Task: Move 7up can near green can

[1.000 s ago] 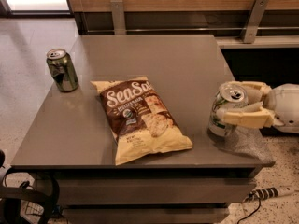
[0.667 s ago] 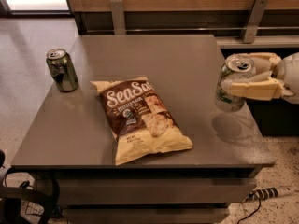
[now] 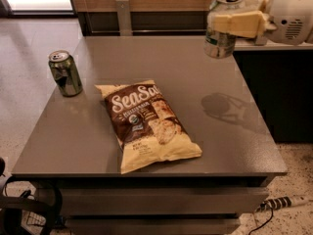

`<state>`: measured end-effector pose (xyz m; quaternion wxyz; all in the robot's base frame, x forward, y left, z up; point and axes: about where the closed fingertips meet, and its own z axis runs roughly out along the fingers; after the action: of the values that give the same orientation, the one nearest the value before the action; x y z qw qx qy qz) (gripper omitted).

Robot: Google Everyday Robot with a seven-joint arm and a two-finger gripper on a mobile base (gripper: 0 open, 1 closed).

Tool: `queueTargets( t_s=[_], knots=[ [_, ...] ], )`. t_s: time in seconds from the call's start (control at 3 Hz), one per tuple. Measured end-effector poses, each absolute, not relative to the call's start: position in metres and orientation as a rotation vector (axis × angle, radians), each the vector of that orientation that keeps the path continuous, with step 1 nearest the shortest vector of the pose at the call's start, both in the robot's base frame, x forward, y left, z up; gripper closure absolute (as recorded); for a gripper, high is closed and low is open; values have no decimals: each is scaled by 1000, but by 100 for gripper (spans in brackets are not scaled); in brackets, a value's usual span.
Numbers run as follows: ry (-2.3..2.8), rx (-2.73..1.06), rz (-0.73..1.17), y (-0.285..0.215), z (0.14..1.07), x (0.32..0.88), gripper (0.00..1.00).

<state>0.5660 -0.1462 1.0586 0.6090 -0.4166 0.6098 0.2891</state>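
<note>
My gripper (image 3: pixel 234 18) is at the upper right, shut on the 7up can (image 3: pixel 221 39), a pale silver-white can with a green lower band. It holds the can upright, well above the grey table (image 3: pixel 195 72), and the can's shadow falls on the table's right side. The green can (image 3: pixel 65 73), dark and glossy with a silver top, stands upright at the table's left edge, far from the held can.
A brown and cream SeaSalt snack bag (image 3: pixel 146 124) lies flat in the middle of the table, between the two cans. A wooden bench back with metal posts (image 3: pixel 123 14) runs behind the table. A power strip (image 3: pixel 283 202) lies on the floor at the lower right.
My gripper has lifted the 7up can off the table's right side and carried it up and toward the far edge. The green can and the bag have not moved.
</note>
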Motion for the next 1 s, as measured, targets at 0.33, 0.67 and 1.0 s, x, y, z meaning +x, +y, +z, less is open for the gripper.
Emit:
queueTargets(
  t_s=[0.33,0.67,1.0],
  knots=[
    [1456,-944,611,-95,1075,635,100],
    [1436,-972,646,-45,1072,668,100],
    [1388,-999,753,8,1049,686,100]
  ],
)
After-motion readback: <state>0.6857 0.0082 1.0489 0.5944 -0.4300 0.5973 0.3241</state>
